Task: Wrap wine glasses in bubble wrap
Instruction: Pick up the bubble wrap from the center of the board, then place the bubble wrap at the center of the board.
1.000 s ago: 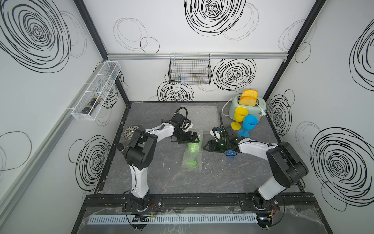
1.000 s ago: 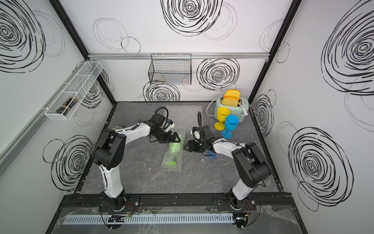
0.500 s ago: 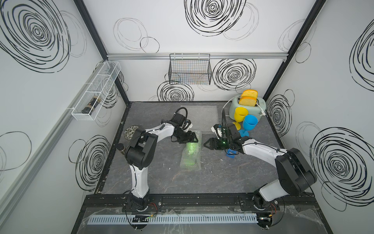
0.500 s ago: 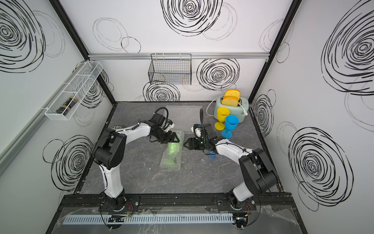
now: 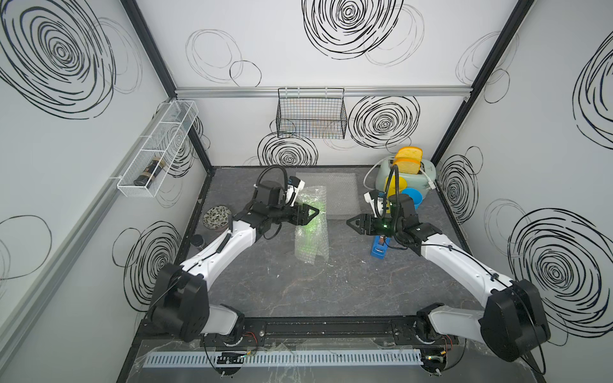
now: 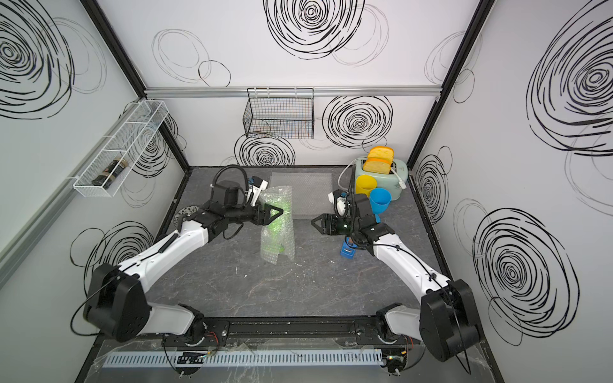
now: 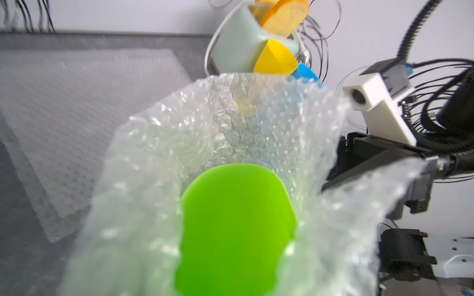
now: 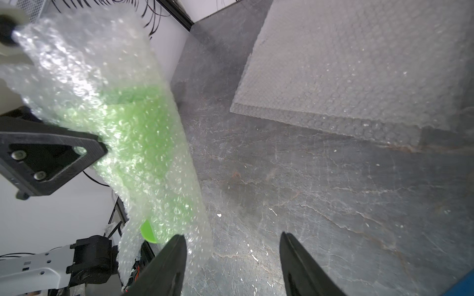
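The lime green wine glass (image 7: 236, 217) is rolled in a sheet of bubble wrap (image 5: 311, 238) and is held up in the air, clear of the table. My left gripper (image 5: 313, 212) is shut on this wrapped glass around its upper half; in the left wrist view the wrap hides the fingers. My right gripper (image 5: 351, 223) hangs open and empty just right of the bundle, its fingertips (image 8: 177, 246) close to the wrap. In both top views the yellow wine glass (image 6: 365, 185) and the blue wine glass (image 6: 380, 199) stand at the back right. Flat bubble wrap sheets (image 5: 341, 195) lie behind the bundle.
A pale green toaster (image 5: 428, 174) with toast stands in the back right corner. A blue tape dispenser (image 5: 379, 248) sits under my right wrist. A patterned bowl (image 5: 217, 217) and a small dark jar (image 5: 199, 240) lie by the left wall. A wire basket (image 5: 311, 114) hangs on the back wall.
My left gripper has closed on the wrapped green glass and lifted it off the table. My right arm has stretched out and its gripper moved slightly back and right.
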`<state>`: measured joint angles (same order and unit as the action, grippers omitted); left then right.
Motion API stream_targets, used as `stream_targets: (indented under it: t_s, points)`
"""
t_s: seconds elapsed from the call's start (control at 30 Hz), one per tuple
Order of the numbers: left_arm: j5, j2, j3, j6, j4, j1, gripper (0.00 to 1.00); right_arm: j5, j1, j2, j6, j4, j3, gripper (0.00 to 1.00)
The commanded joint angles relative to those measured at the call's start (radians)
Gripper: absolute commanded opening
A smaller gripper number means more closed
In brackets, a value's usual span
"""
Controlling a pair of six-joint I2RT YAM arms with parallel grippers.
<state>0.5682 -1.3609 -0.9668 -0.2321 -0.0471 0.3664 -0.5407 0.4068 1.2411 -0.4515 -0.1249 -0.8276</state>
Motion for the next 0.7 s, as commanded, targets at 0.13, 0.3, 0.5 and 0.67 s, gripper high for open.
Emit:
stream_targets:
  t_s: [0.13,0.3,0.5,0.67]
  points:
    - [0.041,0.12,0.349,0.097,0.741,-0.048,0.69,-0.008,0.005,-0.034,-0.001,0.104,0.03,0.62]
    - [0.161,0.099,0.55,0.188,1.248,-0.05,0.61,0.003,0.033,0.023,-0.023,0.155,0.028,0.62]
    - [0.123,0.074,0.668,0.318,1.399,-0.039,0.6,0.025,0.097,0.122,-0.048,0.142,-0.042,0.62]
    - [0.07,0.021,0.761,0.47,1.522,0.003,0.62,0.052,0.169,0.158,-0.04,0.145,-0.073,0.61]
